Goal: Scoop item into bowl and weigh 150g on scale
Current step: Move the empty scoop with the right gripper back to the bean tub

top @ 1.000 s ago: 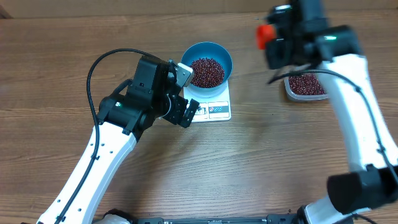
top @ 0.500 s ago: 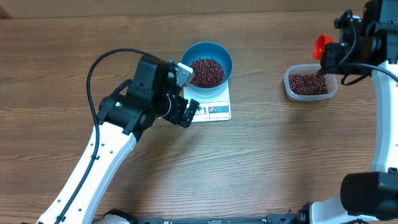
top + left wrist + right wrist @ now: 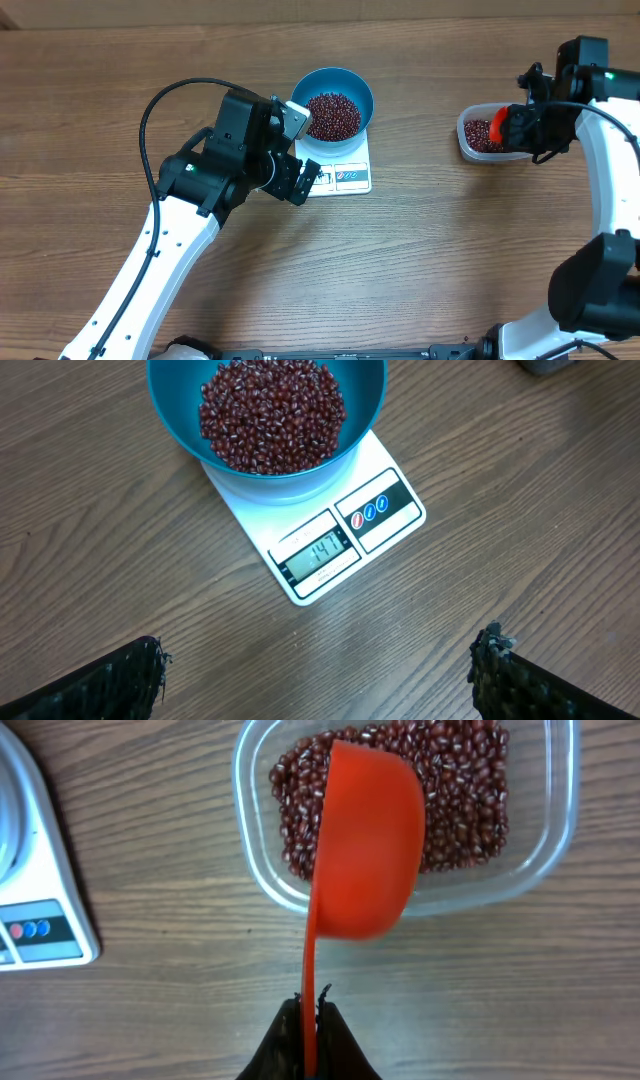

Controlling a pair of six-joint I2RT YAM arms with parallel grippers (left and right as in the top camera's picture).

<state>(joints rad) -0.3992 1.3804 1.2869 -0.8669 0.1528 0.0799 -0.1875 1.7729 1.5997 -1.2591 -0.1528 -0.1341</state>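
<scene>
Now pinching the red scoop (image 3: 365, 850) tight by its handle in the right gripper (image 3: 310, 1010) over the tub (image 3: 245, 810) of spare beans (image 3: 460, 790) — likely for a top-up — left gripper (image 3: 320, 660) spread wide, empty, watching the bean-filled bowl (image 3: 172, 410) on the scale (image 3: 385, 465).

1. One blue bowl (image 3: 362, 90).
2. One white scale (image 3: 318, 550).
3. One clear plastic tub (image 3: 463, 135), toward the table's right edge.
4. One red scoop (image 3: 365, 850).
5. Two heaps of dark red beans: one heap (image 3: 272, 410) in the bowl, one heap (image 3: 460, 790) in the tub.
6. Two grippers: left gripper (image 3: 315, 680), right gripper (image 3: 310, 1020).
7. One wooden table (image 3: 100, 80).
</scene>
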